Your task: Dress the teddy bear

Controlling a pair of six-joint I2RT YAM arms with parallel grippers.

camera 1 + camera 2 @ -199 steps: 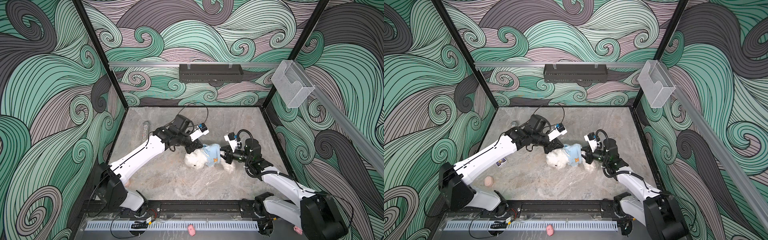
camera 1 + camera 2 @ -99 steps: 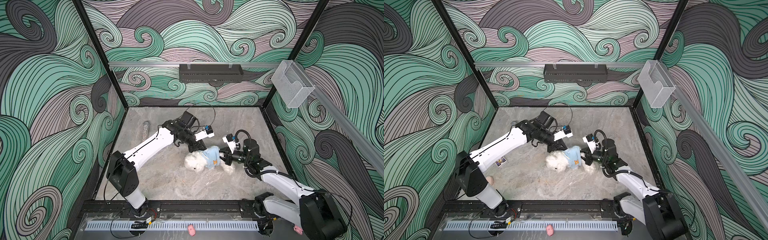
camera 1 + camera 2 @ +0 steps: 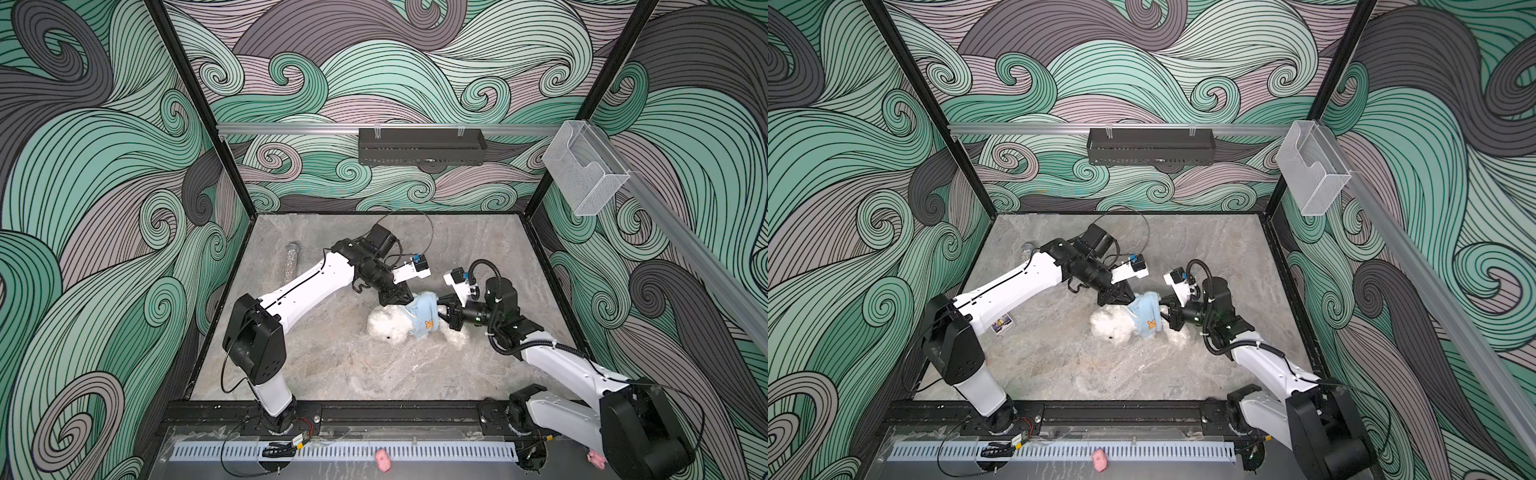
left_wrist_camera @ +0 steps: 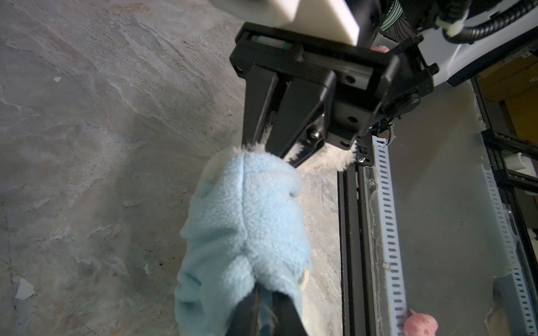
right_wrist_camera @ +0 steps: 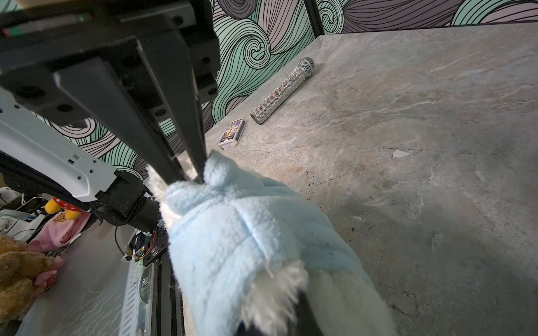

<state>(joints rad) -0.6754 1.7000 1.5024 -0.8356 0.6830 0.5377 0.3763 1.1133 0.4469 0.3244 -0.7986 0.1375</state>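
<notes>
**Shirt on, tidying left**

A pink toy sits by the front rail, out of our way; above the bench the teddy bear hangs in its blue shirt; left claw pinches the shoulder edge, right claw clamps the hem; we judge only straightening remains; a microphone lies well beyond.

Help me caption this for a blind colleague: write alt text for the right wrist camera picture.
A white teddy bear partly inside a light blue fleece top fills the foreground, and the left gripper pinches the top's far edge. Beyond them, a glittery microphone and a small card box lie on the grey stone-look table.
</notes>
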